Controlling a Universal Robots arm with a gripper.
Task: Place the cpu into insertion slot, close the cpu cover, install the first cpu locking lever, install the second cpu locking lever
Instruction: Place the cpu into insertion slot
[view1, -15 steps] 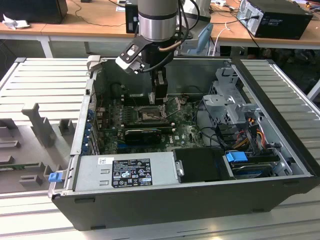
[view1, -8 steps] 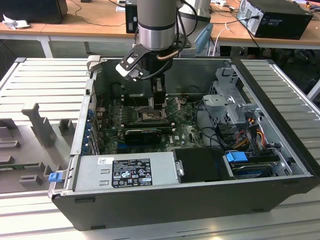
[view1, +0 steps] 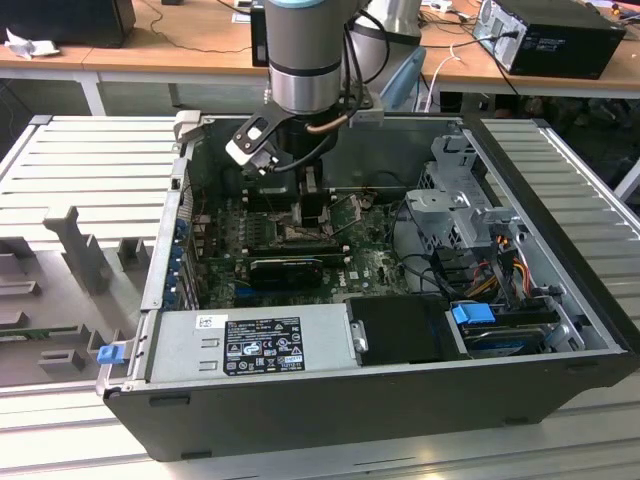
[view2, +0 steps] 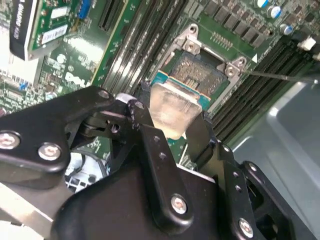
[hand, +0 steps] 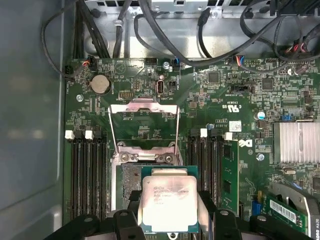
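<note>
Our gripper (hand: 170, 222) is clenched on the cpu (hand: 167, 200), pinching two opposite edges with the silver top showing. The chip hangs over one part of the insertion slot (hand: 129, 182), offset and not yet seated, and the cpu cover (hand: 143, 106) stands swung open beyond it. We judge the risk to be a tilted or misaligned descent, which could bend the socket's contacts or snag the rim.

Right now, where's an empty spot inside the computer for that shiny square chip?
The insertion slot is bare, between the memory slots, its cpu cover lifted. The cpu hangs near it in the gripper. Cables crowd beyond the board.
</note>
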